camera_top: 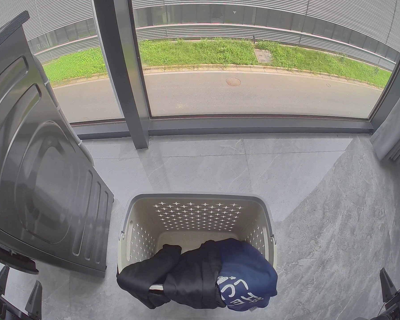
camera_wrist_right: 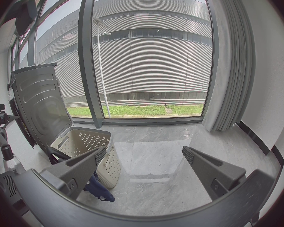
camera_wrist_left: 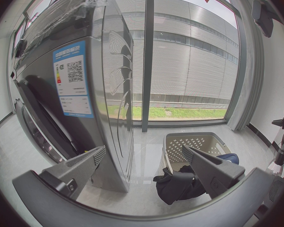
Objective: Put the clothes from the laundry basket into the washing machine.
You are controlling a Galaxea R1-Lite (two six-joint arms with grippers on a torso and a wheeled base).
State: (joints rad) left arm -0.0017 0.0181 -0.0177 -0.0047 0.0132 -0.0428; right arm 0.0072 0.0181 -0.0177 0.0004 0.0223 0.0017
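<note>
Grey tile floor by a full-height window. Laundry basket at 6 o'clock in head view, washing machine at 9. Clothes are in the basket: black garment and navy garment, both draped over its near rim. Head view gives the machine's side panel; left wrist view gives its front, with round door and label. Right wrist view adds a curtain. Left gripper low at 7 o'clock, right gripper low at 5. Both jaws spread, holding nothing, clear of the basket.
</note>
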